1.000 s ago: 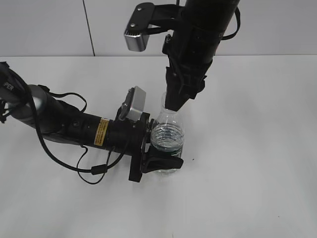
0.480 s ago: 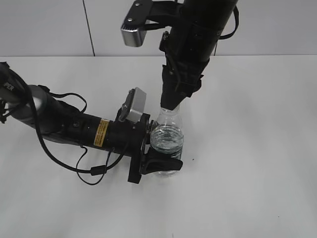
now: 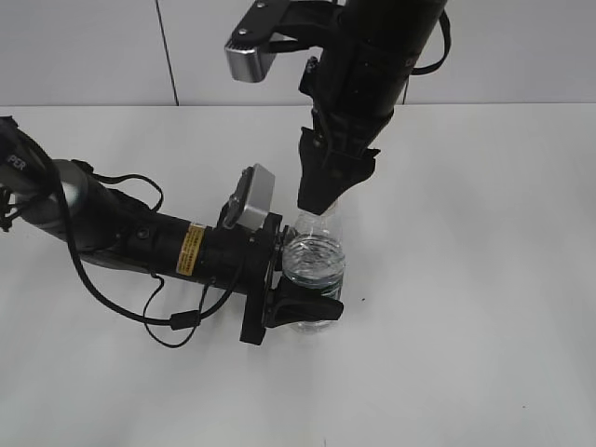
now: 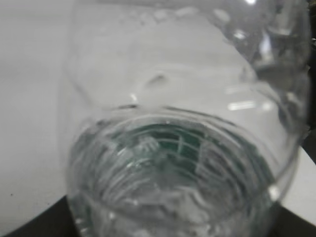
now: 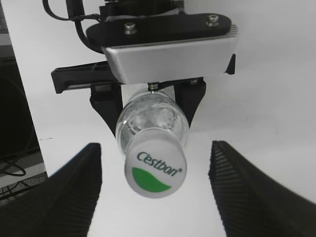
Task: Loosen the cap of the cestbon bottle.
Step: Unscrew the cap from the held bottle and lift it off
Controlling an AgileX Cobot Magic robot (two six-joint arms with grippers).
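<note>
The cestbon bottle [image 3: 315,263] stands upright on the white table, clear with water and a dark green band low down. My left gripper [image 3: 321,272] is shut on its body from the left, one finger [image 3: 312,305] wrapping the front. In the left wrist view the bottle [image 4: 177,148] fills the frame. My right gripper [image 3: 318,200] hangs point-down just above the bottle's neck and hides the cap there. Seen from the right wrist, the white cap [image 5: 155,167] with its green mark sits between the fingers [image 5: 74,192] of my open right gripper [image 5: 155,146], untouched on both sides.
The left arm [image 3: 140,233] lies low across the table from the left with a loose cable loop [image 3: 177,321] beside it. Its wrist camera [image 3: 253,196] sits close beside the right gripper. A pale wall [image 3: 93,47] closes the back.
My right gripper has spread its jaws off the cap. The left gripper and the bottle have stayed put.
</note>
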